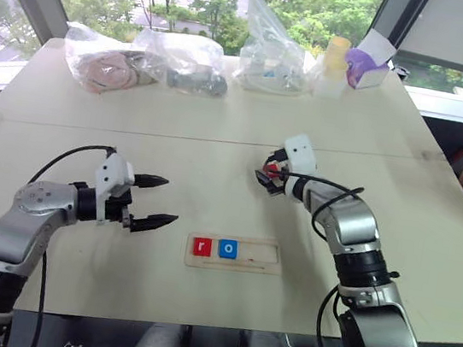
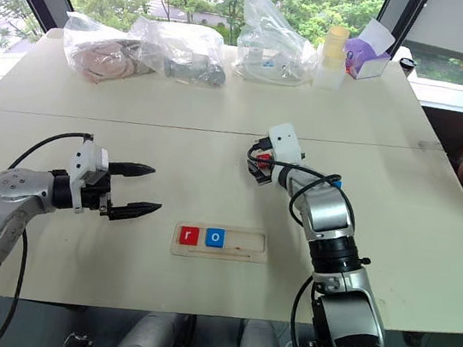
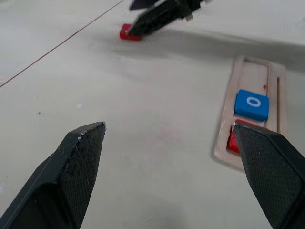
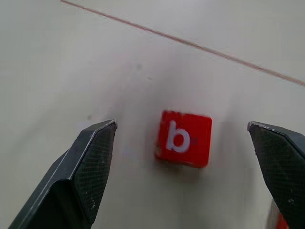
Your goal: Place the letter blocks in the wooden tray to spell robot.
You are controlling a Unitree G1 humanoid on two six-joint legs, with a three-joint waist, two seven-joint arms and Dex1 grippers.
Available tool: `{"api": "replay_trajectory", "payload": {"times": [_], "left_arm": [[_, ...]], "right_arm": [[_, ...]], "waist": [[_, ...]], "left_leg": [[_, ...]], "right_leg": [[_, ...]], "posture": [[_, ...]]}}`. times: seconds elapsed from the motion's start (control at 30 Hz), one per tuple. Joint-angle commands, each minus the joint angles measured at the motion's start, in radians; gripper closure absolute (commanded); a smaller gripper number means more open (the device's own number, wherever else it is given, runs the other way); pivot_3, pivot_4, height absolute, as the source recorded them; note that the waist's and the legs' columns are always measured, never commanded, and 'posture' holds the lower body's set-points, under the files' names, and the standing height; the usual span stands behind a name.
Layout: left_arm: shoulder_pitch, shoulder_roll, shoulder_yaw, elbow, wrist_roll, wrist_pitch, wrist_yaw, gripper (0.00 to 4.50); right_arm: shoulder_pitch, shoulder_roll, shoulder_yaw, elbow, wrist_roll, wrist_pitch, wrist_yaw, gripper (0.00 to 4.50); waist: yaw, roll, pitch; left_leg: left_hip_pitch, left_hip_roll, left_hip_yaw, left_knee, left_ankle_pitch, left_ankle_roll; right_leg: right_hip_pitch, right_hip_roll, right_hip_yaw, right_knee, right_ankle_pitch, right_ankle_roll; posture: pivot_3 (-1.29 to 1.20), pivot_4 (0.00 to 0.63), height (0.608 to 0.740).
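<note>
Left eye view: the wooden tray [image 1: 233, 253] lies crosswise near the table's [image 1: 217, 150] front edge, holding the r block [image 1: 202, 246] and o block [image 1: 228, 248] at its left end, side by side. The right gripper [image 1: 268, 173], jaws spread and empty, hangs beyond the tray over a red block, nearer it than the left gripper [image 1: 157, 202], also spread and empty, left of the tray.

Right wrist view: the b block [image 4: 183, 138] lies flat between the fingertips [image 4: 97, 143], apparently not yet touched. A second red piece is cut off at the frame edge; its letter is unreadable.

Left wrist view: the r block is half hidden by one finger.
</note>
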Motion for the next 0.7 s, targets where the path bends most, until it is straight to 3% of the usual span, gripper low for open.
{"api": "replay_trajectory", "payload": {"times": [0.03, 0.2, 0.43, 0.53, 0.7], "left_arm": [[0.001, -0.007, 0.044, -0.057, -0.04, 0.025, 0.036, 0.04], [0.012, -0.006, 0.043, -0.068, -0.04, 0.028, 0.054, 0.04], [0.013, -0.006, 0.041, -0.075, -0.044, 0.033, 0.056, 0.0], [0.006, -0.013, 0.032, -0.073, -0.041, 0.028, 0.058, 0.0], [-0.006, -0.032, 0.016, -0.069, -0.036, 0.025, 0.057, 0.0]], "right_arm": [[-0.029, 0.034, -0.023, 0.025, -0.006, 0.0, -0.019, 0.0], [-0.047, 0.085, -0.059, 0.076, 0.011, 0.016, -0.03, 0.0], [-0.042, 0.105, -0.065, 0.064, -0.005, 0.046, -0.046, 3.32], [0.014, 0.051, -0.033, -0.054, -0.033, 0.09, -0.04, 3.34], [0.216, -0.095, -0.059, -0.515, 0.024, 0.334, 0.02, 3.34]], "waist": [[-0.003, 0.0, 0.0], [-0.005, 0.0, 0.0], [-0.004, 0.0, 0.0], [-0.001, 0.0, 0.0], [0.009, 0.0, 0.0]], "left_leg": [[0.0, 0.0, 0.0, 0.0, 0.0, 0.0], [0.001, 0.001, 0.0, 0.0, 0.0, 0.0], [0.001, 0.001, 0.0, 0.0, 0.0, -0.001], [0.001, 0.001, 0.0, 0.0, 0.0, -0.001], [-0.002, 0.0, -0.001, 0.0, 0.0, -0.001]], "right_leg": [[0.0, 0.001, 0.0, 0.0, 0.0, 0.0], [0.0, 0.004, 0.001, 0.001, 0.001, -0.001], [0.0, 0.004, 0.001, 0.001, 0.001, -0.001], [0.0, 0.004, 0.001, 0.001, 0.001, -0.001], [0.0, 0.003, 0.0, -0.001, 0.0, -0.001]], "posture": [[0.0, 0.15, 0.74], [0.0, 0.15, 0.74], [0.0, 0.15, 0.74], [0.0, 0.15, 0.74], [0.0, 0.15, 0.74]]}}
